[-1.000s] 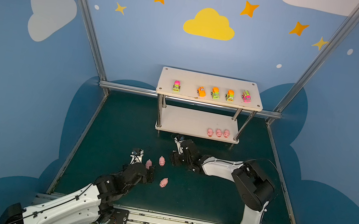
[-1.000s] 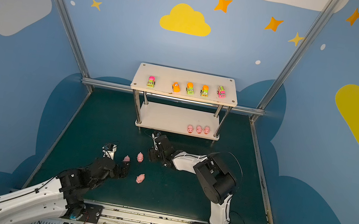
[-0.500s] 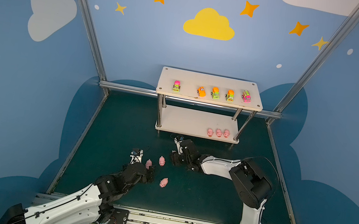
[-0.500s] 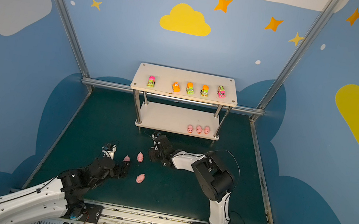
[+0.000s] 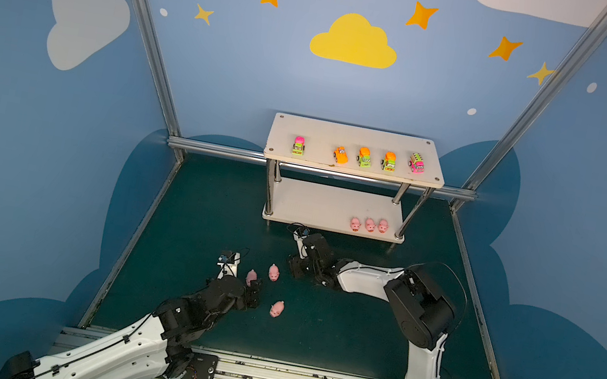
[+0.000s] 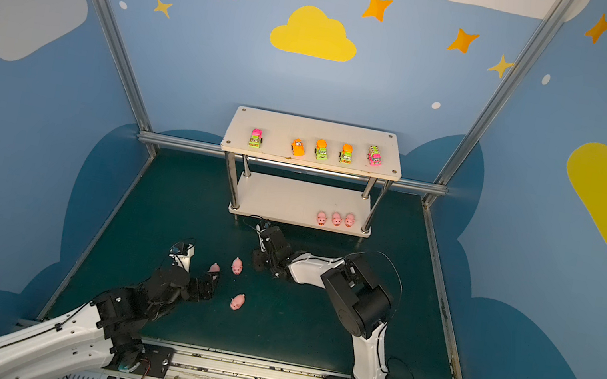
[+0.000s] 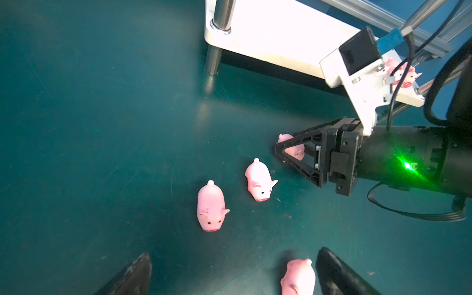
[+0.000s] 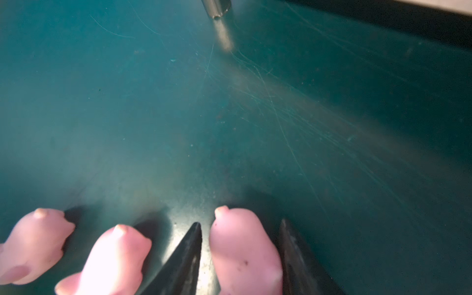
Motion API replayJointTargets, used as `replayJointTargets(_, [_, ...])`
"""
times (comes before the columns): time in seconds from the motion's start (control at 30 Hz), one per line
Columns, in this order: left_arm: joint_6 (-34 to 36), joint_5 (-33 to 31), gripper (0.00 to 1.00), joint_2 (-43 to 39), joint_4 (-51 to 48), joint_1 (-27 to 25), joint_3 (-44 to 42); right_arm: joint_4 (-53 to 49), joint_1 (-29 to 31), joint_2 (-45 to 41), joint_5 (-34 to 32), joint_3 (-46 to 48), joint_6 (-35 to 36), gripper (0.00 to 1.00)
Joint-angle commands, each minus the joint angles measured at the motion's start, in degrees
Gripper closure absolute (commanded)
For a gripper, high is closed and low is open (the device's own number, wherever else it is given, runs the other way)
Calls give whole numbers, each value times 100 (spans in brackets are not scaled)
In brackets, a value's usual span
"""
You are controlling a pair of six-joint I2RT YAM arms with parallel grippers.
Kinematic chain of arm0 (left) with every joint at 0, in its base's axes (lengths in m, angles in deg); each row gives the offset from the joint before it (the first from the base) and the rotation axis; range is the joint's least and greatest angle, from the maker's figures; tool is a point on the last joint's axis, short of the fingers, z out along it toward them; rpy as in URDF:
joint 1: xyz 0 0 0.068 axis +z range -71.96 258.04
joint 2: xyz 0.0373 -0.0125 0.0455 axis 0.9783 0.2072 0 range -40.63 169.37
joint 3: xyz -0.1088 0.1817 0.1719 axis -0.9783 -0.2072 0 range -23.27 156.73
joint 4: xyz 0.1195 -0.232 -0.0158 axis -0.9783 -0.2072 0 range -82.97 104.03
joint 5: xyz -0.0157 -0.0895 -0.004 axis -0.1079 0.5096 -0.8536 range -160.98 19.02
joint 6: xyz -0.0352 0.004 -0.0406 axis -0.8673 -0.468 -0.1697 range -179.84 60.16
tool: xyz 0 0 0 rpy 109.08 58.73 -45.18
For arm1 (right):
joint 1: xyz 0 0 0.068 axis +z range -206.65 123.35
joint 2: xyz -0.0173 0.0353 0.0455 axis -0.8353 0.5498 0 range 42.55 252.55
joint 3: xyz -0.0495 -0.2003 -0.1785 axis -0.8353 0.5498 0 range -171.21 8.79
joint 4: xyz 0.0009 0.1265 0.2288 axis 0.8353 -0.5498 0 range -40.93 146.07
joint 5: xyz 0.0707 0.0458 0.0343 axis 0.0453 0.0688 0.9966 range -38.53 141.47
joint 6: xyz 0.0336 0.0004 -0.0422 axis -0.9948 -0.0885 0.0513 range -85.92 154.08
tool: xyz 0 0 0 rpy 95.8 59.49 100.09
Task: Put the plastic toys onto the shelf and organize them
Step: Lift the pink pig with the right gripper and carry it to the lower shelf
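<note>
Four tiny pink plastic pigs (image 7: 210, 207) lie on the dark green mat (image 5: 203, 223) in front of the two-tier white shelf with chrome legs (image 5: 320, 134); its top board carries five bright toy vehicles (image 5: 364, 157) in a row, its lower board three more pigs (image 5: 369, 225) lined up at the right end. The right gripper (image 8: 240, 222) is down at the mat with its black fingers (image 8: 189, 255) either side of one pig (image 8: 242, 255) — close along both flanks, though a sliver of mat shows on one side, so I cannot tell whether the pinch has bitten. The left gripper (image 7: 233, 251) hangs with jaws spread wide near the other three, one of them showing in the gap. These pigs look light, smooth and rounded, perhaps a little squashy, tapering toward snout and tail — likely to squirt out of a hard or off-centre squeeze. Best hold, I judge, is across the fat middle of the body, low, behind the ears, with gentle pressure, and a level carry to the lower board
</note>
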Motion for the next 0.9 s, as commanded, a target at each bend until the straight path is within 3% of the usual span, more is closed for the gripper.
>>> replayJointTargets(0.0, [17, -20, 0, -49, -139, 32, -50, -198, -15, 140, 40, -29, -35, 56])
replayJointTargets(0.43, [-30, 41, 0, -180, -232, 33, -11, -142, 45, -58, -126, 385, -243, 67])
replayJointTargets(0.87, [-96, 223, 0, -98, -245, 38, 124, 4, 152, -841, -677, 1055, -287, 68])
